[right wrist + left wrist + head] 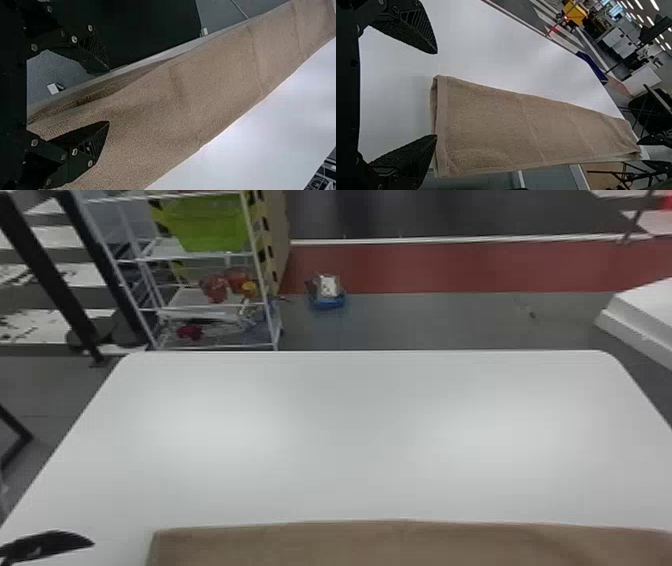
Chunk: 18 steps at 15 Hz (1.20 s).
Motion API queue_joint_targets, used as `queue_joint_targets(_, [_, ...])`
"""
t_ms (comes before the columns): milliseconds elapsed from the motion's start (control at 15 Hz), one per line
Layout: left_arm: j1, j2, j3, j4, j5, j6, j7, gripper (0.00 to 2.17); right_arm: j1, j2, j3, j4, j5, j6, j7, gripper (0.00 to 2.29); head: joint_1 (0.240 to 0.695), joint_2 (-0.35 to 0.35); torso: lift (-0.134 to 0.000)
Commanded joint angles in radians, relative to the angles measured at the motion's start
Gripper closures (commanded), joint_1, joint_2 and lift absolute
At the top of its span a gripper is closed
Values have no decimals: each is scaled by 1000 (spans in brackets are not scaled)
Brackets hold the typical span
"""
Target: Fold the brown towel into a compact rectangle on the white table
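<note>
My left jaws and right jaws stand open at the brown towel (502, 126), along the near edge of the desk (345, 430); too shallow a pinch could lift just one layer, skewing my fold.

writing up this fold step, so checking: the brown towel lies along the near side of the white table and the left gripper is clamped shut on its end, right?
Not quite: the left gripper is open, its fingers wide apart, as the left wrist view shows. The brown towel does lie along the near side of the white table.
</note>
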Motion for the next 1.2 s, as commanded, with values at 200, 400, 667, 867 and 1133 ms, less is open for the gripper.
queue_joint_targets(200, [0,1,-4,2,0,3,-11,151,-47,20,-101,4,-201,94,5,215,695,80,-123])
queue_joint_targets(400, [0,1,-1,2,2,0,-11,151,-107,27,-102,37,-195,119,5,215,695,32,-123])
queue_joint_targets(667, [1,3,6,5,8,0,-11,151,-153,27,-29,91,-84,94,5,215,695,20,-123])
queue_joint_targets(867, [3,4,4,3,8,0,-11,151,-163,27,8,112,-17,73,5,215,695,39,-123])
queue_joint_targets(1133, [3,4,4,5,5,0,-11,151,-167,24,22,120,13,64,5,215,695,52,-123])
